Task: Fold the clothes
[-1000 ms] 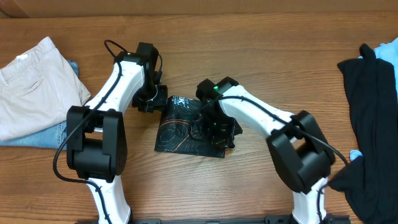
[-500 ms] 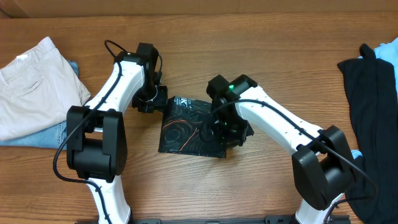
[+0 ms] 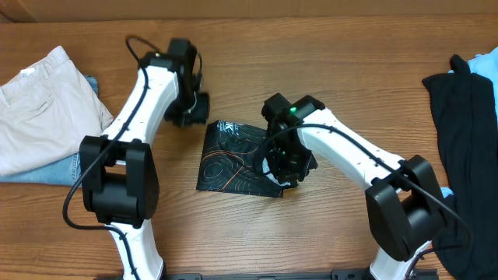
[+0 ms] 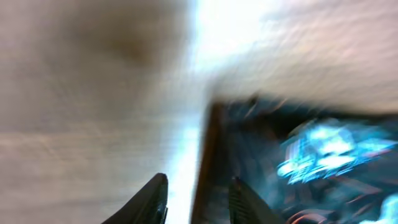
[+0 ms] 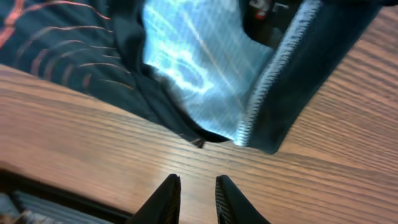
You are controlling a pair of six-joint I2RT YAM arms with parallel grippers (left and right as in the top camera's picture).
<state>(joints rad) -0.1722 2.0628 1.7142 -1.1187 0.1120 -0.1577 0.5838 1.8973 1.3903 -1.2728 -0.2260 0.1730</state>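
Observation:
The clothes, a black jersey point(image 3: 233, 159) with orange-red contour lines, lies folded into a small rectangle at the middle of the table. My right gripper point(image 3: 285, 166) hovers over its right edge. In the right wrist view the jaws point(image 5: 193, 196) stand slightly open over bare wood with nothing between them, and the jersey point(image 5: 68, 43) lies just beyond with its pale inner side turned up. My left gripper point(image 3: 189, 115) is off the jersey's upper left corner. In the blurred left wrist view it point(image 4: 196, 193) is open and empty, with the jersey point(image 4: 298, 155) to the right.
Beige trousers point(image 3: 39, 101) lie on blue jeans point(image 3: 74, 167) at the left edge. A pile of plain black garments point(image 3: 467, 140) with a bit of blue cloth point(image 3: 484, 62) lies at the far right.
My right gripper has opened and let go of the jersey's right side, which now lies folded over. My left arm has pulled back up and away from the jersey's corner.

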